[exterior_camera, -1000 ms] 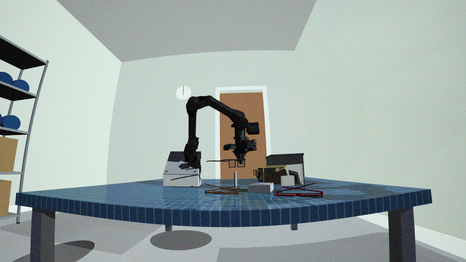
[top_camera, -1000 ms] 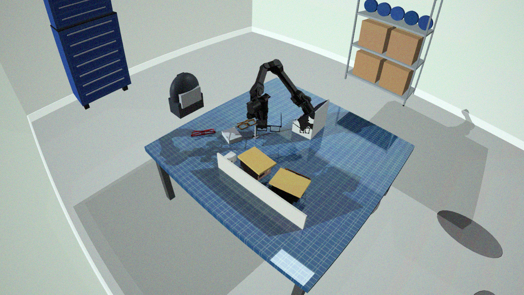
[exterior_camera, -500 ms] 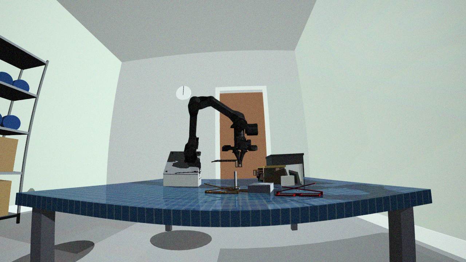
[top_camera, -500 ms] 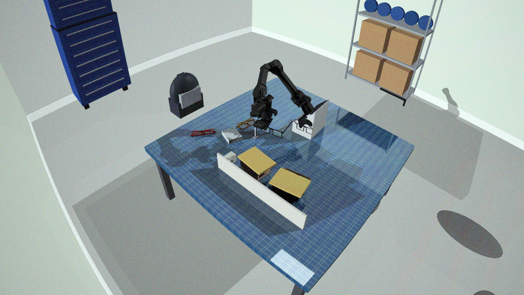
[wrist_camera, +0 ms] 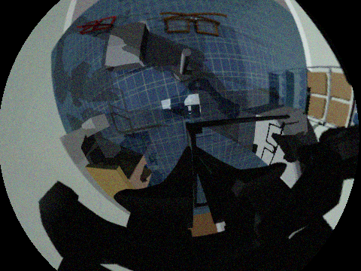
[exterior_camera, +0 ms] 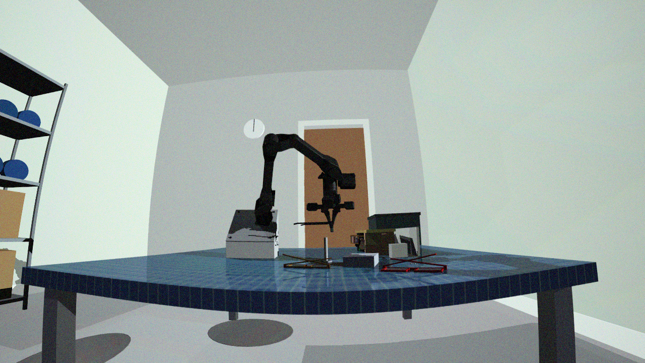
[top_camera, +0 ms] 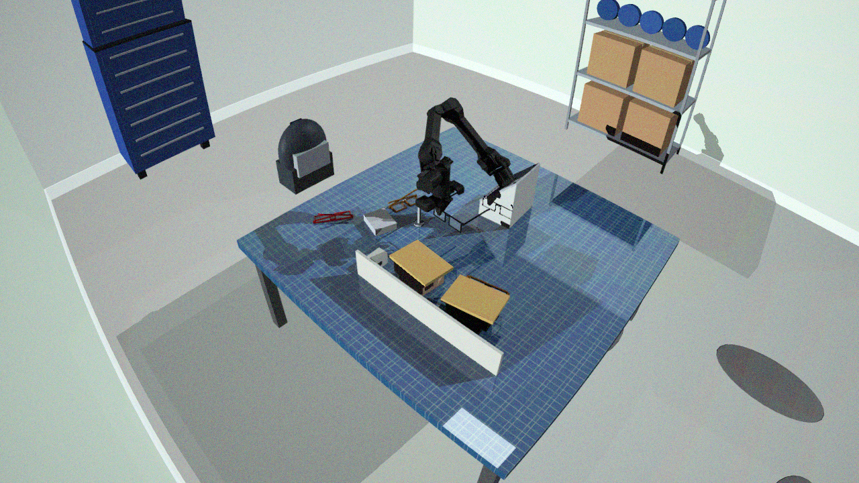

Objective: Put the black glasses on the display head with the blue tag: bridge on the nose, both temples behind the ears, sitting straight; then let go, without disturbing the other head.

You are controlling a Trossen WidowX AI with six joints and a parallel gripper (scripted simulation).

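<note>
My gripper points down and is shut on the black glasses. It holds them in the air above the blue table, and one thin temple sticks out sideways. Two display heads with tan tops stand in front of the gripper, behind a long white panel. They also show in the exterior view. I cannot make out which head carries the blue tag.
Red glasses and orange glasses lie on the table. A grey block and a short upright post stand below the gripper. The arm's white base box is beside them.
</note>
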